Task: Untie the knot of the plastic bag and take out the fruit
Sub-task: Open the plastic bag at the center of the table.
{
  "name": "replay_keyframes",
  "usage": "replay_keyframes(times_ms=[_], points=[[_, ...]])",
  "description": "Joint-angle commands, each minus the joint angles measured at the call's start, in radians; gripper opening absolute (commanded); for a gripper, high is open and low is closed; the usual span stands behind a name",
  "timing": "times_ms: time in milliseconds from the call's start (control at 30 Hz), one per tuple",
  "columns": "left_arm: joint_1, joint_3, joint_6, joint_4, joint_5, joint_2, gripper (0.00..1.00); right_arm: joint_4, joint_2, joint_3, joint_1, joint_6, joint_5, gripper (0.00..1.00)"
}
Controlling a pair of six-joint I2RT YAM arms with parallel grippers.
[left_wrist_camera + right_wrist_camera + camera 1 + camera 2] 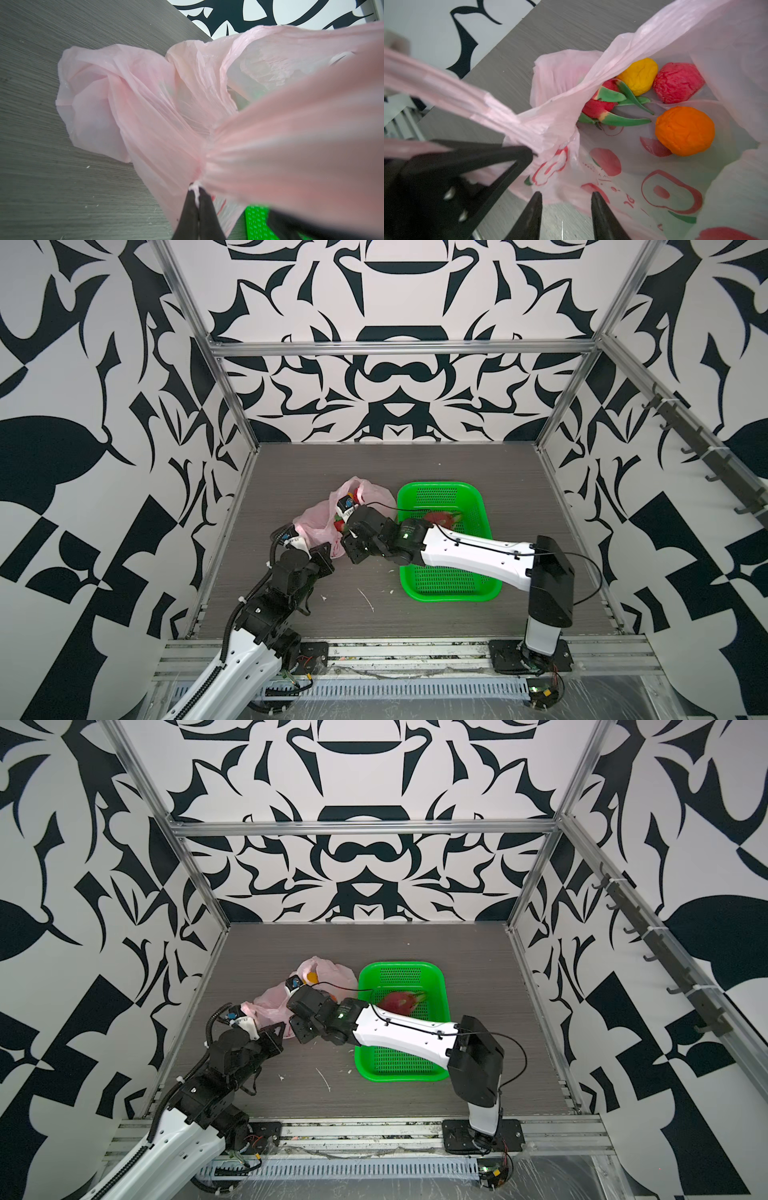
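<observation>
Unloading step: left gripper [196, 193] pinches a bunched edge of the plastic bag [623, 172], mouth open; right gripper [566, 200] at the rim, fingers spread; 4 fruit [685, 131] inside, 1 in the basket [438, 486]; next, reach deeper, grip 1

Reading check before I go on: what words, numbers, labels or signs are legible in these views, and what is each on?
No text reads clearly.
Thin translucent pink plastic bag: red printed fruit shapes with tiny red characters beside them, too small and crumpled to read.
Small blue tag at the right arm's tip: too small to read.
Green perforated plastic basket: no text visible.
</observation>
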Motion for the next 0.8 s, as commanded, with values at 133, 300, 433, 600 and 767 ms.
replay_keyframes(times_ms=[133, 300, 433, 600, 767], points=[[-0.003, -0.074, -0.049, -0.002, 0.013, -0.046, 0.0, 0.006, 0.117, 0.158, -0.018, 0.04, 0.148, 0.38], [-0.003, -0.091, -0.065, 0.013, 0.039, -0.039, 0.0, 0.011, 0.168, 0.127, -0.044, 0.091, 0.135, 0.36], [-0.003, -0.099, -0.07, 0.022, 0.051, -0.021, 0.0, 0.033, 0.138, 0.025, -0.044, 0.143, 0.137, 0.35], [-0.003, -0.111, -0.073, 0.034, 0.05, -0.016, 0.0, 0.029, 0.102, -0.068, -0.044, 0.193, 0.146, 0.35], [-0.003, -0.112, -0.073, 0.028, 0.048, -0.022, 0.0, 0.038, 0.08, -0.113, -0.044, 0.226, 0.183, 0.35]])
